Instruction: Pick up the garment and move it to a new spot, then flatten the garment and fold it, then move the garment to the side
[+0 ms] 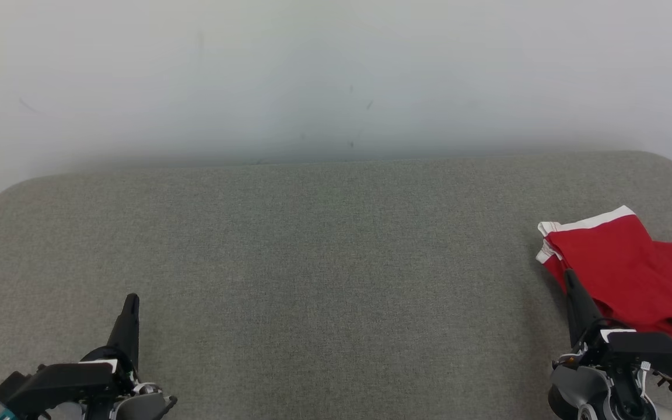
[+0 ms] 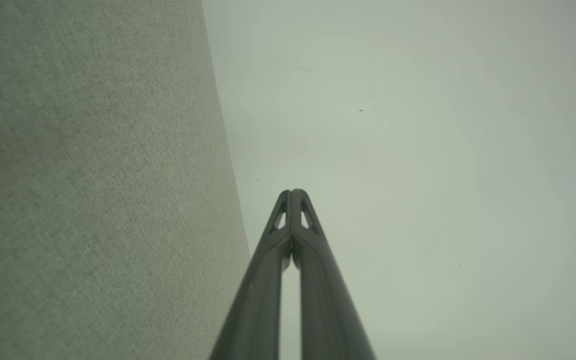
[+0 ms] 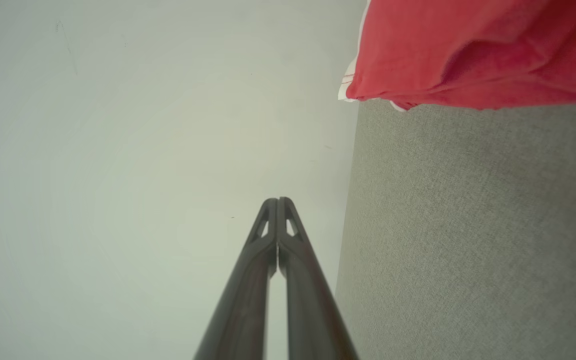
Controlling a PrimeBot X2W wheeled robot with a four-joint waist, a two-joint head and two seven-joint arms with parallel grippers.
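Garment (image 1: 633, 274) lying diagonally, white-edged end pointing away and left; left gripper (image 1: 131, 300) and right gripper (image 1: 569, 279) both pinched together, gripping nothing.

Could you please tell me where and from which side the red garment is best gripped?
Probably the white-banded edge of the garment, approached from the open table side with the right gripper: that edge lies flat and exposed, while the rest is bunched in folds.
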